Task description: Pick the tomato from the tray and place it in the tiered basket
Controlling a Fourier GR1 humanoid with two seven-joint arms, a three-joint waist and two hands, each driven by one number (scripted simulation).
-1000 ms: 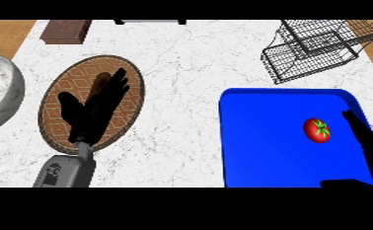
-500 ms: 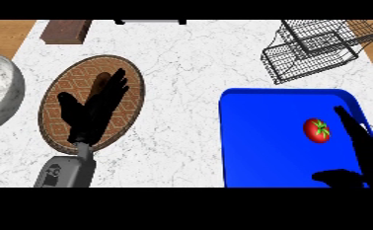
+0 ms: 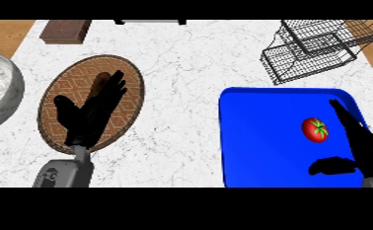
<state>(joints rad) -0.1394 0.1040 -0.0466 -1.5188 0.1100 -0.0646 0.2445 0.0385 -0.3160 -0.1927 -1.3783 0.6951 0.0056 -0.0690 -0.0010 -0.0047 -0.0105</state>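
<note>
A red tomato (image 3: pixel 316 129) with a green stem lies on the blue tray (image 3: pixel 270 140), toward its right side. My right hand (image 3: pixel 354 137) is open just right of the tomato, fingers stretched along the tray's right edge and thumb (image 3: pixel 331 166) spread out below the tomato, not touching it. The black wire tiered basket (image 3: pixel 313 49) stands beyond the tray at the upper right. My left hand (image 3: pixel 91 110) rests open, fingers up, over a brown woven mat.
A brown oval woven mat (image 3: pixel 69 83) lies at the left. The rim of a grey bowl (image 3: pixel 9 88) shows at the far left edge. A dark brown block (image 3: pixel 65 30) sits at the counter's back left.
My right hand has come further in over the tray's right side, closer to the tomato, with its thumb now showing below it. The left hand and tomato have stayed put.
</note>
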